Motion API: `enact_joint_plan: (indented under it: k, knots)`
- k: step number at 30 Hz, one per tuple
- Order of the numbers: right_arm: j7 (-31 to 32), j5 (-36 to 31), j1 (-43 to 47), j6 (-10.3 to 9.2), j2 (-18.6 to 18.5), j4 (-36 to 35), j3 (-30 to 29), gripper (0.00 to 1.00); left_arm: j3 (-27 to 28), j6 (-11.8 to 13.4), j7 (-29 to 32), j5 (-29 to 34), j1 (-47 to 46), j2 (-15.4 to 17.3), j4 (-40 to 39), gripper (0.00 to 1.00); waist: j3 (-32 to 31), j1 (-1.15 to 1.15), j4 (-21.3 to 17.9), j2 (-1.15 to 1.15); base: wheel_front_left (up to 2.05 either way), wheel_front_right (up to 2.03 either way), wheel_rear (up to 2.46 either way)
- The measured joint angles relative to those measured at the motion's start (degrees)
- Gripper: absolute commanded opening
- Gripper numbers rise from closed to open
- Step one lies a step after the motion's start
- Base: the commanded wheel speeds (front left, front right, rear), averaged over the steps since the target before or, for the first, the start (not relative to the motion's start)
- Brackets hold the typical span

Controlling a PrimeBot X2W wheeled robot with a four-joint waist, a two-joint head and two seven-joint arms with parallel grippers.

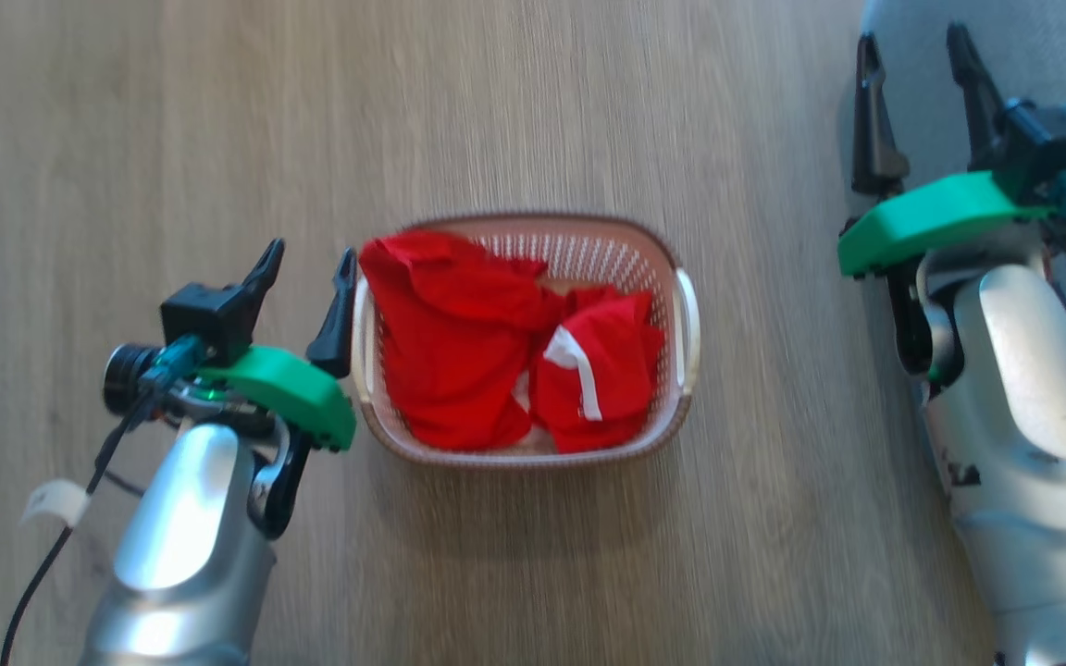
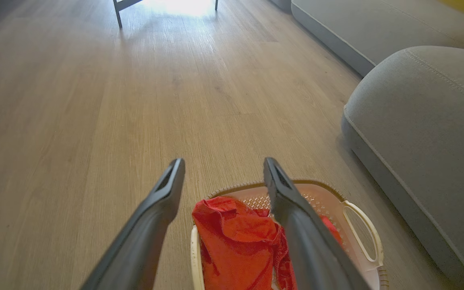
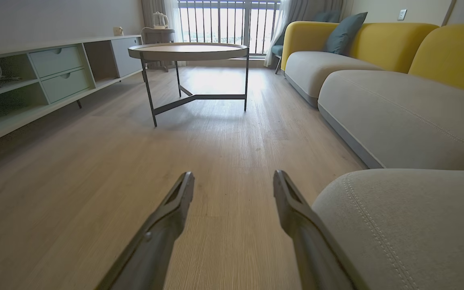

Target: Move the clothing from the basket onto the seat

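– Looking over the whole scene, what lies where?

– Wooden floor [image 1: 126,139] everywhere. The seat [image 2: 425,133], grey and rounded, stands on the robot's right, near the basket but apart from it, and nothing red lies on it.

– And the basket?

– The basket [image 1: 686,324] sits on the floor between the two arms. All the clothing [image 1: 459,342] I can see is inside it: one red piece is heaped against the left wall, another with a white stripe [image 1: 579,370] is on the right.

– So which step is this?

– The very first, I'd say: reaching for a first garment, with none lifted yet.

– The grippers?

– The left gripper [image 1: 310,252] hangs just beside the basket's left handle, jaws wide apart and empty. The right gripper [image 1: 911,37] is at the seat's edge, jaws also spread, holding nothing.

– What does the next move call for?

– Probably the left arm shifts a little rightward over the rim, drops its fingers into the nearer red heap and pinches a thick fold. It must then lift high enough that the cloth clears the rim rather than dragging the light basket along.
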Motion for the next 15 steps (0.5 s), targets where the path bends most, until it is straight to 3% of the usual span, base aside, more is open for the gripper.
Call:
enact_joint_plan:
  k: [7, 15]
  knots:
    - [-0.2, -0.6, -3.2, 0.0, 0.6, -2.0, -0.5, 1.0, -4.8, 0.0, 0.0, -2.0, -4.1, 0.0, 0.7, 1.0, 7.5, 0.0, -1.3, 0.0, 0.0, 0.0, 0.0]
    - [-0.2, -1.0, -7.1, 0.0, 1.5, -4.6, -1.4, 1.0, -14.1, 0.0, 0.0, -4.0, -10.7, 0.6, 2.1, 1.0, 16.0, 0.01, -2.9, 0.0, 0.0, 0.0, 0.0]
